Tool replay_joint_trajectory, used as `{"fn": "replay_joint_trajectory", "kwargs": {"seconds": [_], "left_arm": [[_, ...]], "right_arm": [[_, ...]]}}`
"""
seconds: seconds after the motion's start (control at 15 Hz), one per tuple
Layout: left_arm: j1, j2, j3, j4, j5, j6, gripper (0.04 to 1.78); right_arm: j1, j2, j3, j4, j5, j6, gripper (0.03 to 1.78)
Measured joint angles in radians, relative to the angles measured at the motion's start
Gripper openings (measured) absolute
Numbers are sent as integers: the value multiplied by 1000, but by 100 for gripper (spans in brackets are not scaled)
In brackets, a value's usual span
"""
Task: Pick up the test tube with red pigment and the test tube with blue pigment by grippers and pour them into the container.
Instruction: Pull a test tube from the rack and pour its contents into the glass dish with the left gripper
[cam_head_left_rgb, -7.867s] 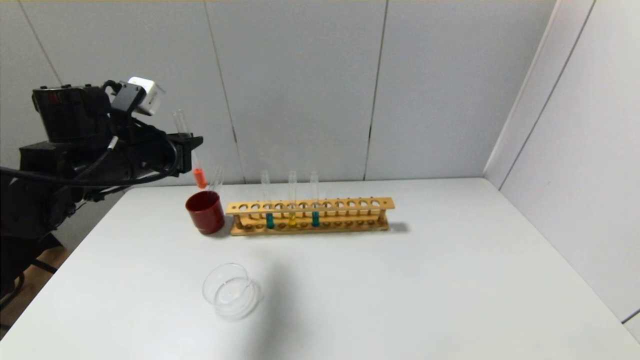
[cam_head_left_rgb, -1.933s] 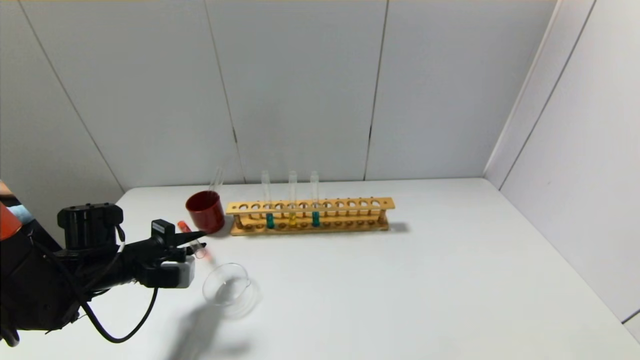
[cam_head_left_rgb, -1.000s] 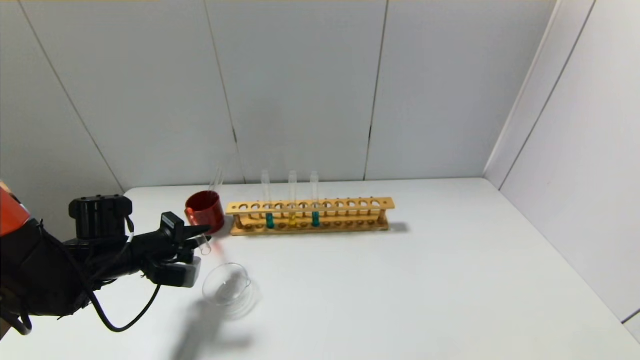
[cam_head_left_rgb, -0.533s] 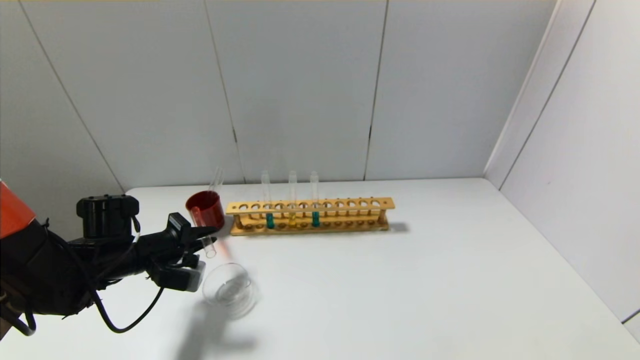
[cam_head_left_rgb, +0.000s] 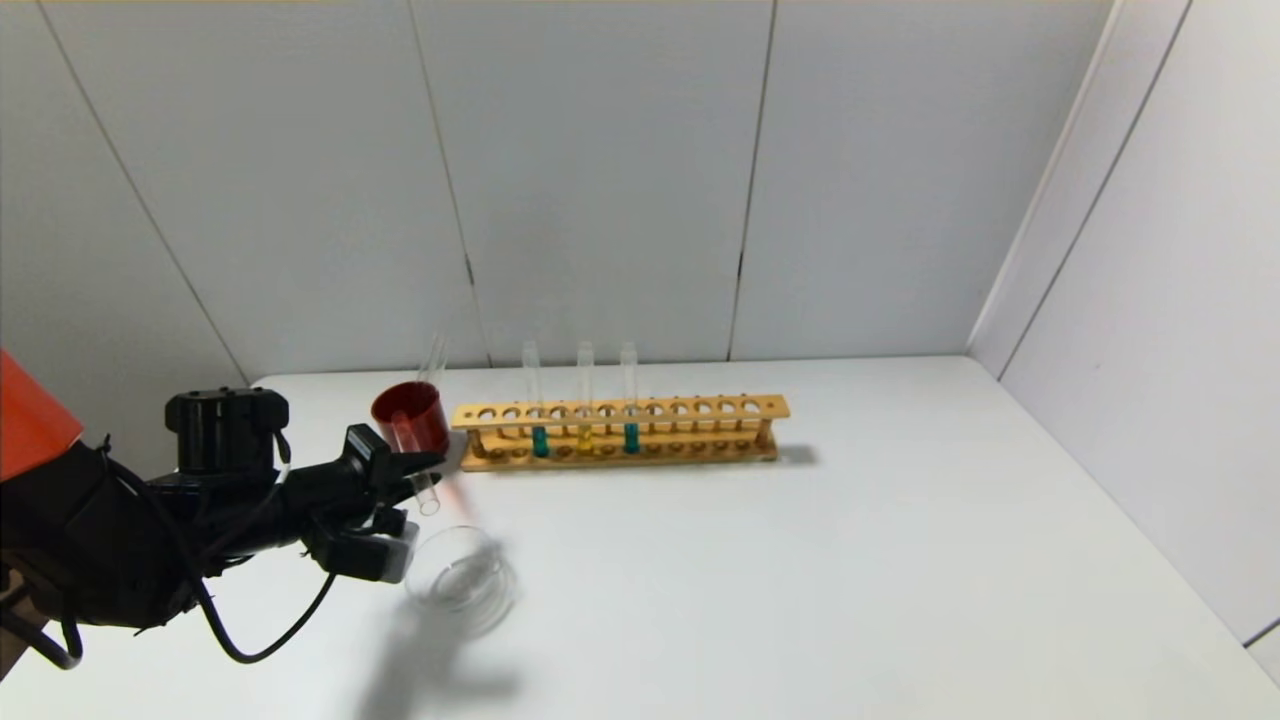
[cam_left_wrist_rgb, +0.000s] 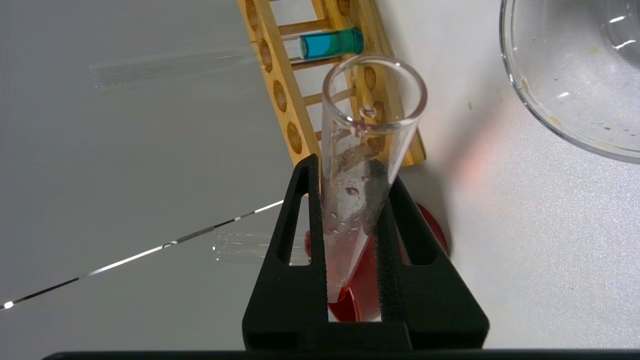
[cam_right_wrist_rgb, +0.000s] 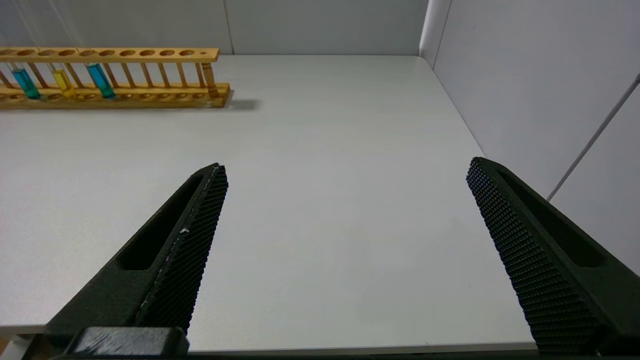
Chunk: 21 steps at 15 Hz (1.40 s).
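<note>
My left gripper (cam_head_left_rgb: 418, 464) is shut on the test tube with red pigment (cam_head_left_rgb: 420, 485) and holds it tilted, mouth down, just behind and left of the container (cam_head_left_rgb: 462, 582). In the left wrist view the tube (cam_left_wrist_rgb: 372, 100) lies between the fingers (cam_left_wrist_rgb: 305, 200); pale red liquid sits at its rounded end near my palm, and droplets cling inside. The container's rim (cam_left_wrist_rgb: 520, 90) is beside the tube's mouth and holds no colour. Two tubes with blue-teal liquid (cam_head_left_rgb: 540, 441) (cam_head_left_rgb: 631, 437) stand in the wooden rack (cam_head_left_rgb: 700, 408). My right gripper (cam_right_wrist_rgb: 346, 165) is open and empty above the table's near right part.
A dark red cup (cam_head_left_rgb: 408, 412) with an empty clear tube leaning in it stands left of the rack, right behind my left gripper. A yellow-liquid tube (cam_head_left_rgb: 585, 440) stands between the two teal ones. A faint red glow lies on the table beside the tube's mouth.
The left gripper came down from high above the red cup to well above the table. Over the last second it crept right toward the dish, with the tube tipped further mouth-down.
</note>
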Motion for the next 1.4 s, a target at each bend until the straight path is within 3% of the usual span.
{"fn": "replay_joint_trajectory", "kwargs": {"seconds": [0.8,1.4], "left_arm": [[1,19,-10,7,-11,81,32],[0,7,-24,79,-82,189,32]], "right_arm": [[0,0,0,0,0,0,175],[0,0,0,0,0,0,175]]}}
